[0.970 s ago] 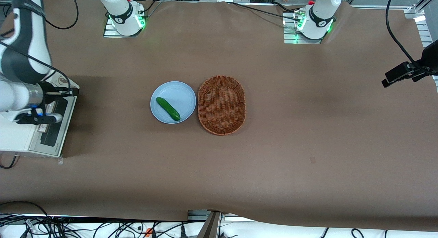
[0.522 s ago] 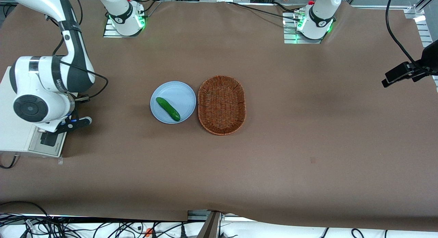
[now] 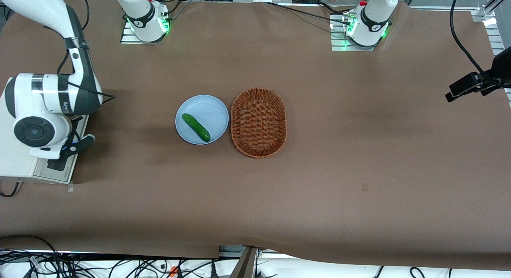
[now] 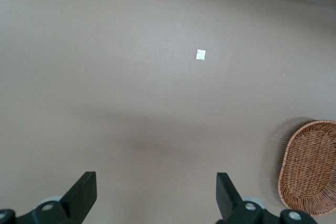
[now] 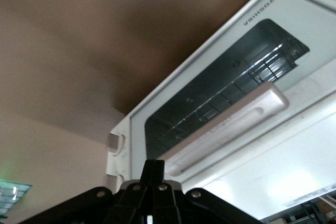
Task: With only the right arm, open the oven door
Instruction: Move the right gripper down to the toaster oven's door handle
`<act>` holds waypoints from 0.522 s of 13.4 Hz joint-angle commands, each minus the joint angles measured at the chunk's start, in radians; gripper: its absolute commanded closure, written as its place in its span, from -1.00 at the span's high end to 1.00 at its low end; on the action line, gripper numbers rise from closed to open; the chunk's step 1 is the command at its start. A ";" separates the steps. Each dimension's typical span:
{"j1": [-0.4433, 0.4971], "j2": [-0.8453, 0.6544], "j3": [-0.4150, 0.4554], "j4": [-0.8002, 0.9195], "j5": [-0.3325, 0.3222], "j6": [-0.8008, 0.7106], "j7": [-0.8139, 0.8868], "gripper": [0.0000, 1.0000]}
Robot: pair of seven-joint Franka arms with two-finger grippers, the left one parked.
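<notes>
The cream-white toaster oven (image 3: pixel 14 162) stands at the working arm's end of the table. Its door (image 3: pixel 56 166) has a dark glass window (image 5: pixel 226 90) in a silver frame and a silver bar handle (image 5: pixel 231 121), and it looks shut. The right arm (image 3: pixel 52 102) hangs over the oven, with its round black end cap (image 3: pixel 34 131) facing up. My gripper (image 5: pixel 154 169) is shut and empty. It sits just off the door, close to the handle's end by the knob panel (image 5: pixel 115 142), and touches nothing.
A light blue plate (image 3: pixel 207 106) with a green cucumber (image 3: pixel 196 127) lies mid-table. A brown wicker basket (image 3: pixel 258 122) lies beside it toward the parked arm, and also shows in the left wrist view (image 4: pixel 310 169). A black camera mount (image 3: pixel 475 84) stands at the parked arm's end.
The right arm's wrist sank and turned so its end cap faces up. It swung out from the oven toward the plate, then came back a little over the oven door.
</notes>
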 commanded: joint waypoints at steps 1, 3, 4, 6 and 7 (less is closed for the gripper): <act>-0.033 -0.006 0.005 -0.014 -0.034 0.029 -0.065 -1.00; -0.042 0.003 0.005 -0.015 -0.040 0.034 -0.071 -1.00; -0.051 0.003 0.003 -0.020 -0.041 0.055 -0.087 -1.00; -0.065 0.010 0.003 -0.024 -0.048 0.089 -0.091 -1.00; -0.065 0.012 0.003 -0.026 -0.048 0.095 -0.091 -1.00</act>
